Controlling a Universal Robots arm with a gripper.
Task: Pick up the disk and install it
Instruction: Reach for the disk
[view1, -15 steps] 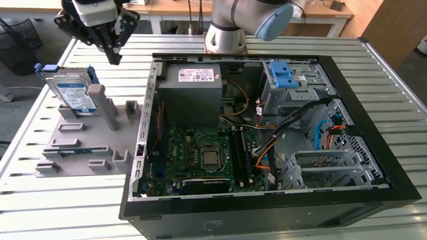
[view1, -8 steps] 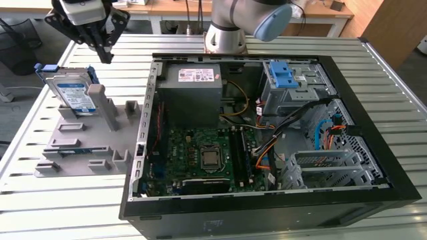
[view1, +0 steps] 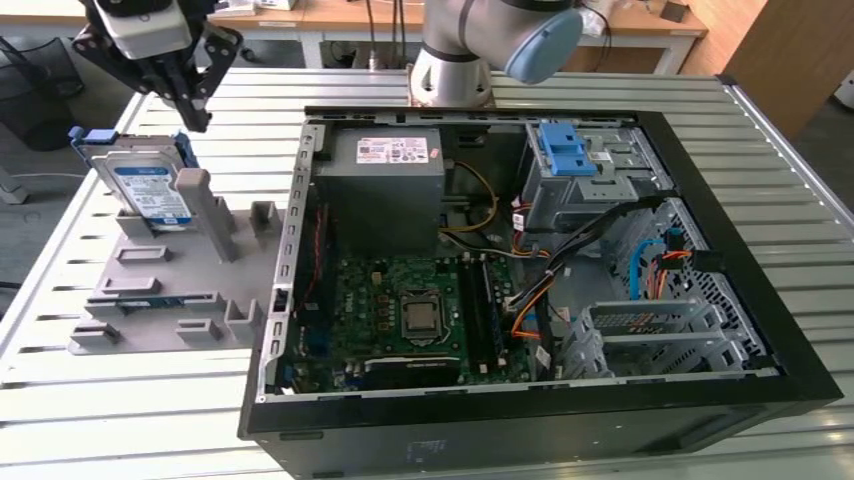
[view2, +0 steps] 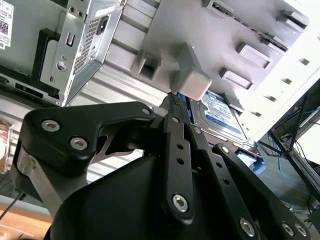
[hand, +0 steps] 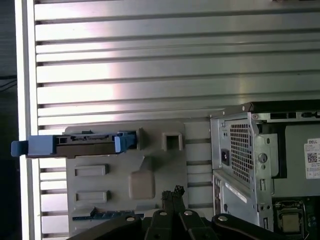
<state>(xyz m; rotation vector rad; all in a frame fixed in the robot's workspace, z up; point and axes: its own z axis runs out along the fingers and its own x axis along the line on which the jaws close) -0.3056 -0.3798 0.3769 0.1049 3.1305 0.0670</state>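
One open computer case (view1: 534, 410) lies on its side on the slatted metal worktop (view1: 160, 420), and everything else sits around it. Just beside the case, on the exterior view's left of it, is a single grey holding fixture (view1: 160, 290). The one disk (view1: 147, 190) stands on edge in the fixture's far end, leaning a little. It has a white-and-blue label facing out and a blue carrier frame around it. The print on that label is too small for me to make out. The first wrist view shows the disk (hand: 82, 145) edge-on, with blue frame ends sticking out on both sides. The tool (view1: 198, 122) hangs just above the disk on the side nearer the case, clear of it. Its fingers are pressed together with nothing between them, as both wrist views show. Inside the case I count one grey power-supply box (view1: 387, 180) with one white sticker, one green motherboard (view1: 400, 320), and one blue latch (view1: 567, 150) with two tabs in the far corner.
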